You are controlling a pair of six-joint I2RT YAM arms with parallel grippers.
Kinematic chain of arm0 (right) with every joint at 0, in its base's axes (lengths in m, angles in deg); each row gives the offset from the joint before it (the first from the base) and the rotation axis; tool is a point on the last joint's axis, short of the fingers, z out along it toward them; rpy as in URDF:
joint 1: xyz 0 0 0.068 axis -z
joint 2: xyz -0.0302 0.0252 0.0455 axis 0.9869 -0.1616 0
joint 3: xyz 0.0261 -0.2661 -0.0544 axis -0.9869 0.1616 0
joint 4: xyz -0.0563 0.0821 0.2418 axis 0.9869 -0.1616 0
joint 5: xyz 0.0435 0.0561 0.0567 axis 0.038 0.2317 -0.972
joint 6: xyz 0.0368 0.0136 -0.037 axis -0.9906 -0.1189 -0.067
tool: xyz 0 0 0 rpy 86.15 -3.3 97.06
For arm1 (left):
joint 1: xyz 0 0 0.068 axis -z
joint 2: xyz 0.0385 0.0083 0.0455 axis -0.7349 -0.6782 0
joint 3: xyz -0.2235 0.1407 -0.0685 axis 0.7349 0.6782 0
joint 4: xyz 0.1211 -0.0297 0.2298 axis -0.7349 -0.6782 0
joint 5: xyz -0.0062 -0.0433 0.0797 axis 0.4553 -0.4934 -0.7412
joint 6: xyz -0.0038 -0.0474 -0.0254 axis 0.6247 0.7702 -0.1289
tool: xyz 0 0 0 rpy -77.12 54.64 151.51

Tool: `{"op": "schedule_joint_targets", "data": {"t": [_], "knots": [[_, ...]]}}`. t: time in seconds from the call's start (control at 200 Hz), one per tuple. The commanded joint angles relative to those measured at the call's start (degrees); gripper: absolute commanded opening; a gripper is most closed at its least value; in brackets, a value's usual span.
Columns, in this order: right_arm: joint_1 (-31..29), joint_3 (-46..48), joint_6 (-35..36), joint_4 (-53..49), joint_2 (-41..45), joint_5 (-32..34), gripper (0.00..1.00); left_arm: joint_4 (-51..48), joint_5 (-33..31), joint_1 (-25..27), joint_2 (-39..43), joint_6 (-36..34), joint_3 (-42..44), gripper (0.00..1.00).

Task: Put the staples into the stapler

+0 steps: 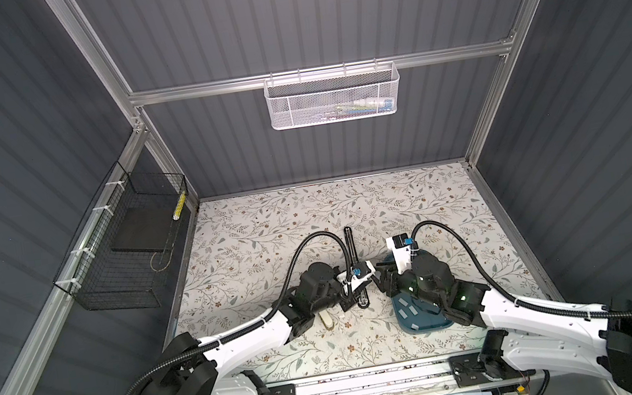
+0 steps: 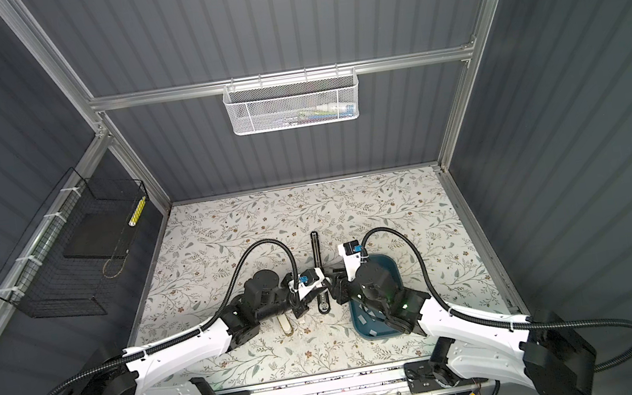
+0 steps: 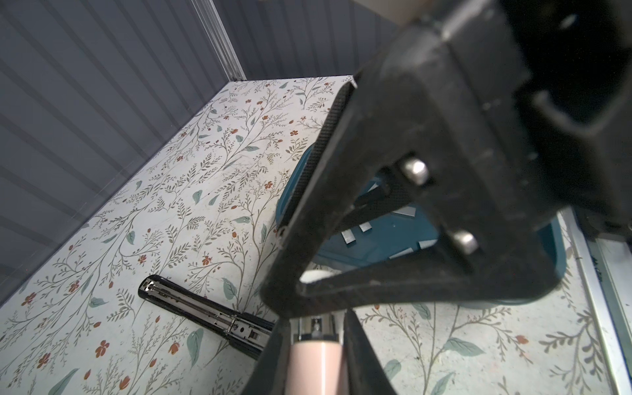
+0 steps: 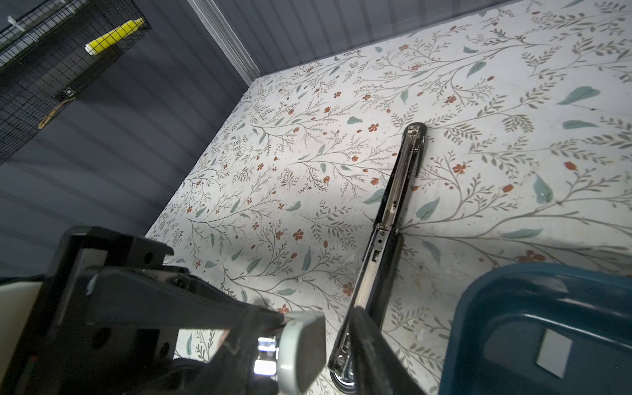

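A long black stapler (image 1: 353, 252) lies opened flat mid-table, its metal channel (image 4: 403, 178) facing up. My left gripper (image 3: 316, 314) is shut on a small pink stapler (image 3: 314, 362), held well above the table beside the black one's near half. My right gripper (image 4: 307, 314) meets it from the other side. Its fingers stand apart around the pink stapler's whitish end (image 4: 301, 349), with a gap at one finger. Several grey staples (image 1: 404, 303) lie in a blue tray (image 1: 412, 329) under the right arm; one strip (image 4: 554, 354) shows in the right wrist view.
A cream oblong thing (image 1: 325, 319) lies on the table under the left forearm. A black wire basket (image 1: 120, 251) hangs on the left wall and a white mesh basket (image 1: 334, 97) on the back wall. Grey walls enclose the floral table (image 1: 268, 230).
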Motion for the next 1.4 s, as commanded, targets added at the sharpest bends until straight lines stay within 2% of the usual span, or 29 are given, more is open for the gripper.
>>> {"op": "schedule_joint_targets", "data": {"t": [0.0,0.395,0.59,1.396], "knots": [[-0.35,-1.27,1.11,0.98,-1.30,0.25,0.46,0.81,-0.53,0.13,0.55,1.16,-1.45,0.00],[-0.28,-0.42,2.36,-0.87,-1.17,7.03,0.48,5.44,-1.55,0.13,6.42,1.18,3.53,0.00],[-0.32,-0.48,2.78,-1.14,-1.75,7.57,0.49,5.14,0.51,0.09,6.75,0.20,3.65,0.00],[-0.28,-3.36,5.10,-3.91,-7.42,11.12,0.51,9.09,-0.10,0.12,9.26,0.55,6.26,0.00]]}}
